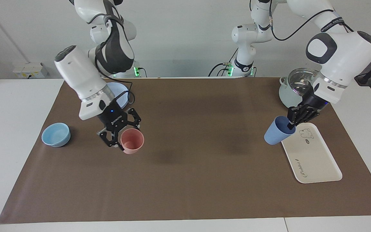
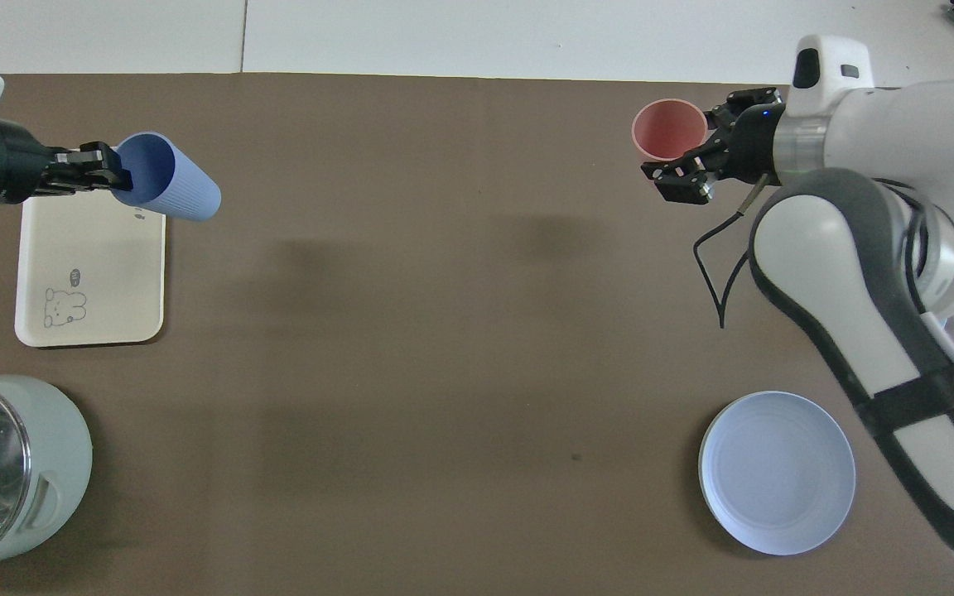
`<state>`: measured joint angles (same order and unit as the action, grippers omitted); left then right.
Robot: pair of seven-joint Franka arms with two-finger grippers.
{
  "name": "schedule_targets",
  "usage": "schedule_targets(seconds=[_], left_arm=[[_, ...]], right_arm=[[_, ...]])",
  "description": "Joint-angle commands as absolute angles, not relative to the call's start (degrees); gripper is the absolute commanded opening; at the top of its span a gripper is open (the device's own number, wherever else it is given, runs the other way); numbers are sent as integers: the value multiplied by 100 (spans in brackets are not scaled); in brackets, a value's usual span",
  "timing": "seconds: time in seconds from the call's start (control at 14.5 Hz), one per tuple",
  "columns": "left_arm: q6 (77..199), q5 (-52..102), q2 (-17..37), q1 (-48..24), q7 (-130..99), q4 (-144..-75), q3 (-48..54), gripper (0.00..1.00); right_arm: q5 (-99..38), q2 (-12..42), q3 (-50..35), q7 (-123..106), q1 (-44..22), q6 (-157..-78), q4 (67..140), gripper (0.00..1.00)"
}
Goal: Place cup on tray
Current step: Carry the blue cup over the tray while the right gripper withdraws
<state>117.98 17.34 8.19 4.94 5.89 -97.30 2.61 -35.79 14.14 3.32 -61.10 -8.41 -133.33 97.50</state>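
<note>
A: Starting at the robots' edge of the table, what stands there?

B: At the corner by the left arm's base, a pale green pot with a glass lid (image 1: 296, 87). Toward the right arm's end, a round blue plate (image 2: 777, 472), partly hidden under that arm in the facing view.

A: And the left gripper?

B: The left gripper (image 1: 296, 120) is clamped on the rim of the cup (image 1: 277, 130), one finger inside the mouth and one outside. The blue tumbler hangs tilted, mouth toward the gripper and base pointing out toward the middle of the table. It is in the air over the tray's edge, at the tray's end farther from the robots, and whether it touches anything beneath cannot be told.

A: Where is the tray?

B: The tray (image 1: 314, 161) lies flat near the left arm's end of the table, bare apart from its bear drawing and lettering.

A: The right gripper?

B: The right gripper (image 1: 122, 137) has its fingers spread around a pink tumbler (image 1: 132, 140), which it holds tilted in the air. A light-blue bowl (image 1: 56, 134) sits beside it, closer to the right arm's end edge.
</note>
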Motion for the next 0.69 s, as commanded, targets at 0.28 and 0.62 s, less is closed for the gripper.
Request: schedule_targets(seconds=[0.28,0.62], left_arm=[[13718,1626,325,1616,2829,-11425,325,0],[14537,1635,448,1740,2821,-12049,325,0]], right_arm=[[-6202,1362,255,-8900,69,-13964,10783,0],[-7758,1906,255,-10236,447,-14002,10855,0]])
